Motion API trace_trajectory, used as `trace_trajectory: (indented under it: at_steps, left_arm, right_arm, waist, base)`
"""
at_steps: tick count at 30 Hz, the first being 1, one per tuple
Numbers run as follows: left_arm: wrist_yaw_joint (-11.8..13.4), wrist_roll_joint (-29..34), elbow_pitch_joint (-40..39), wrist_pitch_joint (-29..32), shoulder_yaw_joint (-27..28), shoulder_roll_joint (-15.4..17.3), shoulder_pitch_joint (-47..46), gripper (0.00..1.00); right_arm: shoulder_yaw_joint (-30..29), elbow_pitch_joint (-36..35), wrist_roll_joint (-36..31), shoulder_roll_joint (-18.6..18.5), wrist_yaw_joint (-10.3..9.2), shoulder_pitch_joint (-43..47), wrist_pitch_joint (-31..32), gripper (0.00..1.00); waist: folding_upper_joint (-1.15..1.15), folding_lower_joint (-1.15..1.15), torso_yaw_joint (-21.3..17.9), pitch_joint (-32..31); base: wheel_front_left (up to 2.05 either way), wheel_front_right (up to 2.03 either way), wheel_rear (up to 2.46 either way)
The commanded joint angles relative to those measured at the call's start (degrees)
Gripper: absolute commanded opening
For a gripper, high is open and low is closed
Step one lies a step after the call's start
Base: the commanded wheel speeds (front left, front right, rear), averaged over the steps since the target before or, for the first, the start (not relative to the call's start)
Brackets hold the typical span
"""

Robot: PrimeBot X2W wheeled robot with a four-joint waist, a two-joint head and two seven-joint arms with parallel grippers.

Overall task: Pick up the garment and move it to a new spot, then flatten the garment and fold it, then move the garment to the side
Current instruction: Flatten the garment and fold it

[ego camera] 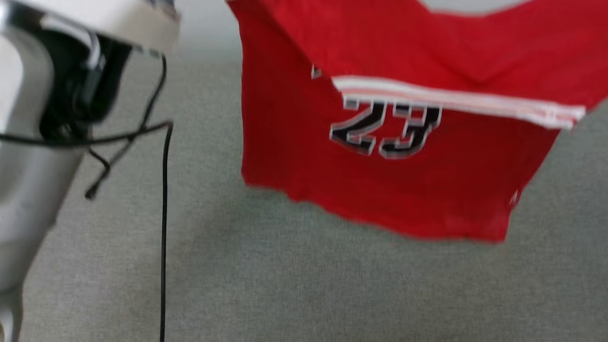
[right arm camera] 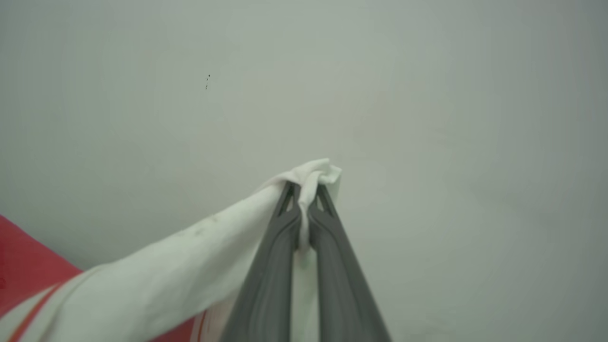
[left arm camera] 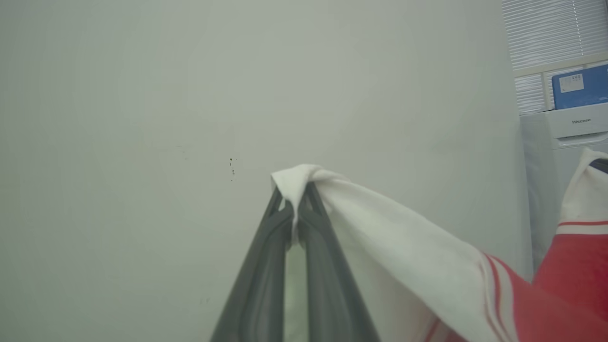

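Observation:
The garment (ego camera: pixel 389 142), a red jersey with a black "23" and a white-and-red striped band, hangs in the air above a grey cloth surface (ego camera: pixel 294 285) in the head view, its lower hem clear of the cloth. In the left wrist view my left gripper (left arm camera: pixel 295 194) is shut on a white sleeve of the garment (left arm camera: pixel 408 247), which trails off to the lower right into red fabric. My right gripper (right arm camera: pixel 306 194) is shut on the other white sleeve (right arm camera: pixel 190 256), which runs down to the lower left. Both sets of fingers point at a plain pale wall.
My pale left arm (ego camera: pixel 42 142) with loose black cables (ego camera: pixel 164 213) stands at the left of the head view. A white appliance (left arm camera: pixel 565 156) with a blue box (left arm camera: pixel 579 85) on top shows at the right of the left wrist view.

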Motion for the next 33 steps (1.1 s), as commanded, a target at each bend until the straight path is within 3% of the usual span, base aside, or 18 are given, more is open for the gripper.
trace_trajectory:
  at_steps: [1, 20, 26, 33]
  left_arm:
    - [-0.80, 0.57, 2.65, -0.18, 0.29, -0.82, -4.09, 0.00]
    - [-5.73, 4.02, 30.13, -4.44, 1.68, -7.24, -32.96, 0.00]
    - [-7.62, 3.76, 37.03, -7.94, 1.48, -8.72, -34.08, 0.00]
    - [-9.10, 3.42, 40.88, -11.80, 1.12, -10.05, -28.12, 0.00]
  right_arm:
    - [1.66, 2.57, 0.56, -0.42, -0.07, -5.40, -0.44, 0.00]
    - [15.69, 32.77, -3.90, 2.29, -0.08, -47.45, -9.81, 0.00]
    - [19.77, 40.93, -4.02, 5.02, -0.08, -52.23, -14.23, 0.00]
    - [23.34, 47.86, -3.08, 7.90, -0.08, -48.11, -20.64, 0.00]
  waist:
    - [0.00, -0.01, -0.21, 5.10]
    - [0.00, -0.01, 0.23, 21.48]
    - [0.00, -0.01, 0.05, 23.83]
    - [0.00, -0.01, -0.49, 22.82]
  base:
    - [0.00, 0.00, 0.00]
    - [0.00, 0.00, 0.00]
    - [0.00, 0.00, 0.00]
    - [0.00, 0.00, 0.00]
